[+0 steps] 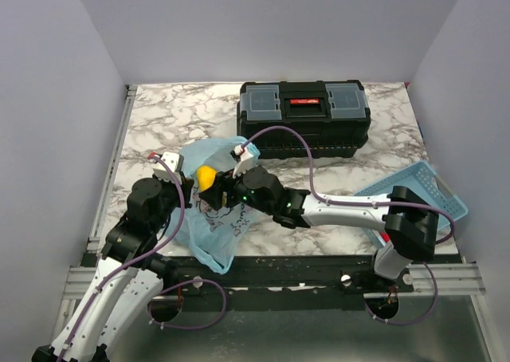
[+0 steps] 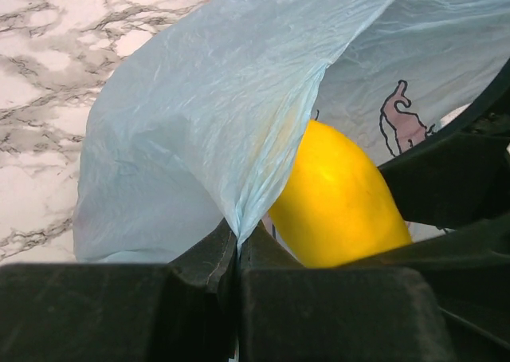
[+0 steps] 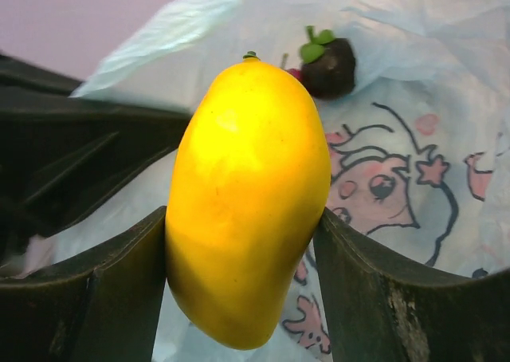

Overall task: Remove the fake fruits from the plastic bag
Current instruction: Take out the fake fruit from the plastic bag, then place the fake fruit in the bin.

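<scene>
The light-blue plastic bag (image 1: pixel 209 218) lies at the table's front left, its mouth held up. My left gripper (image 2: pixel 237 254) is shut on a fold of the plastic bag (image 2: pixel 207 123). My right gripper (image 3: pixel 243 246) is shut on the yellow mango-like fruit (image 3: pixel 247 202), both fingers pressed to its sides; the same fruit shows at the bag's mouth (image 1: pixel 206 177) and beside the left fingers (image 2: pixel 339 198). A dark round fruit (image 3: pixel 328 65) with a green stem lies deeper in the bag (image 3: pixel 414 179). The grapes are hidden.
A black toolbox (image 1: pixel 303 116) with a red latch stands at the back of the marble table (image 1: pixel 159 115). A light-blue basket tray (image 1: pixel 426 188) sits at the right edge. Grey walls close in on three sides.
</scene>
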Controlling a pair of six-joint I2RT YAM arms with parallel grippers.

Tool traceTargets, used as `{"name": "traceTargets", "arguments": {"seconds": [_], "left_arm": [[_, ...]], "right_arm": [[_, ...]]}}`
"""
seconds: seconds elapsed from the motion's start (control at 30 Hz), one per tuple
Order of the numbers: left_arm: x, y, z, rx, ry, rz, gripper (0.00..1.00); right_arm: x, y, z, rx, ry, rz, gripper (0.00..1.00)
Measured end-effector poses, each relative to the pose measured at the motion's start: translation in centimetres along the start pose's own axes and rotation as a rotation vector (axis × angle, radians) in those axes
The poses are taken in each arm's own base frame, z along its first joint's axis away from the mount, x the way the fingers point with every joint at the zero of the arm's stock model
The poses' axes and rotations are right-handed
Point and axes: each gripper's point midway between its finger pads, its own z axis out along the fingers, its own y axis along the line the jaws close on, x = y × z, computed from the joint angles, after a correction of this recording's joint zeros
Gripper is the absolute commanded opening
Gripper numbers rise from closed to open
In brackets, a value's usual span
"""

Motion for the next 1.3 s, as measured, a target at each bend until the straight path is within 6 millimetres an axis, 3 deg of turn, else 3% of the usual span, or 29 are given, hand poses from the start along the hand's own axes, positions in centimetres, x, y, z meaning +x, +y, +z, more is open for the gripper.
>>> {"name": "traceTargets", "arguments": {"seconds": [0.13,0.3,0.43,0.53,0.73,1.03,1.17,1.3], "left_arm": [[0.0,0.0,0.0,-0.003,0.0,-0.002,0.0],[0.0,0.2,0.0,-0.012,-0.002,-0.003,0.0],[-0.1,0.3,0.0,-0.017,-0.003,-0.003,0.0],[-0.1,0.3,0.0,-0.018,-0.003,-0.006,0.0],[-0.1,0.3,0.0,-0.019,-0.004,-0.008,0.0],[0.0,0.3,0.0,-0.02,-0.003,-0.015,0.0],[0.0,0.3,0.0,-0.02,-0.003,-0.015,0.0],[0.0,0.3,0.0,-0.02,-0.003,-0.015,0.0]], "right_arm": [[-1.7,1.6,-1.6,-0.07,-0.022,-0.012,0.01],[-6.8,3.1,-5.5,-0.11,-0.146,-0.043,0.01],[-11.2,2.2,-9.7,-0.047,-0.28,-0.059,0.01],[-13.4,0.1,-12.8,0.047,-0.37,-0.066,0.01],[-14.3,-7.4,-18.1,0.38,-0.487,-0.054,0.01],[-14.4,-23.2,-25.2,0.977,-0.533,0.035,0.01],[-13.0,-29.3,-28.8,1.189,-0.529,0.142,0.01],[-10.6,-33.2,-31.6,1.334,-0.514,0.256,0.01]]}}
